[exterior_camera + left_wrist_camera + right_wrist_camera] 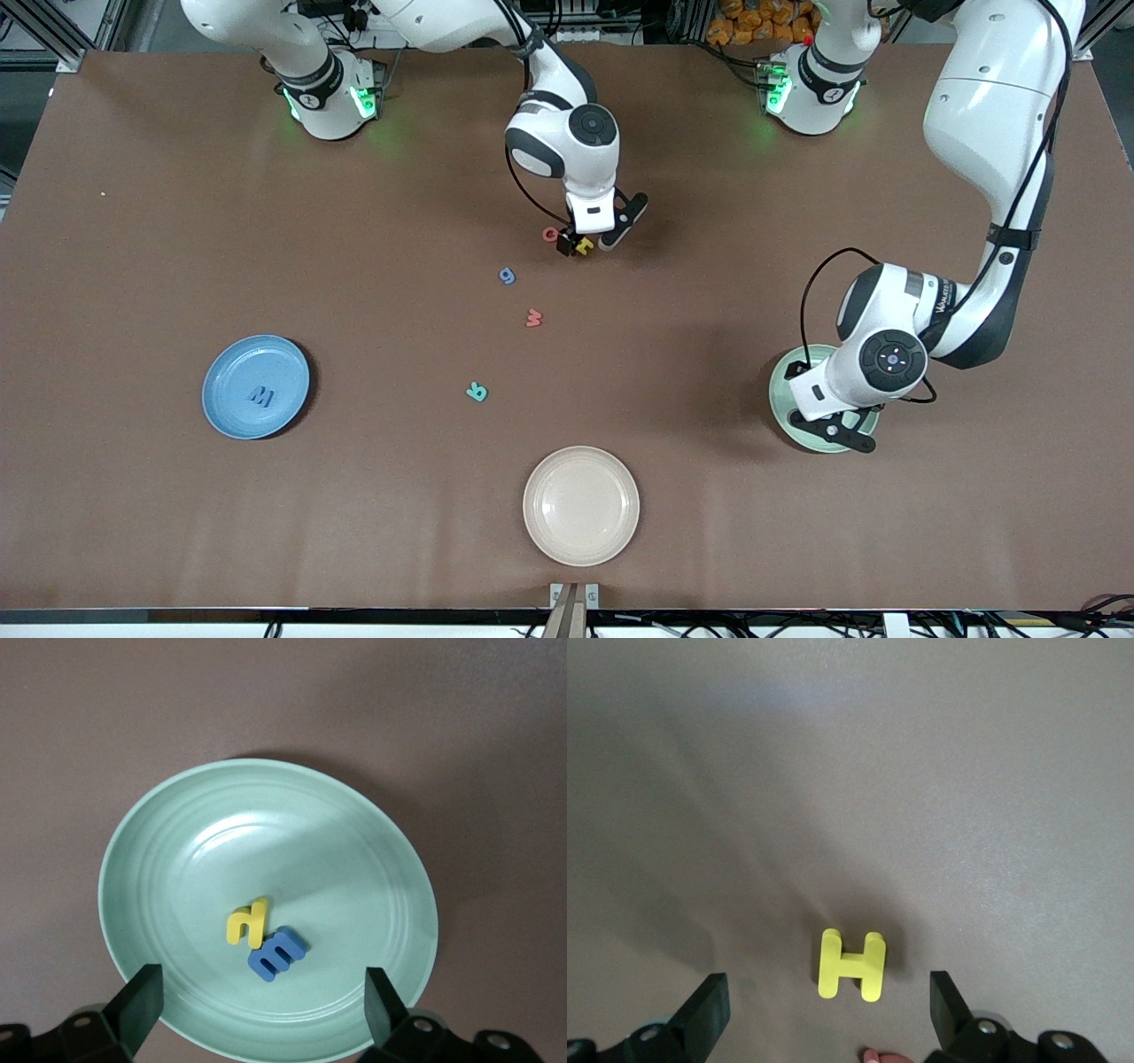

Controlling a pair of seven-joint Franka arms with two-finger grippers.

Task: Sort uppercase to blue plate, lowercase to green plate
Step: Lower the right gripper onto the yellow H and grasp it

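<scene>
Straddling the yellow H (850, 965), right gripper (824, 1014) jaws spread wide, empty (left gripper (257, 1010), likewise agape, waits over green plate (159, 859)).

Brown table (177, 532) — 3 plates, blue (221, 416), cream (580, 540), green (780, 390) — 5 loose foam letters
</scene>
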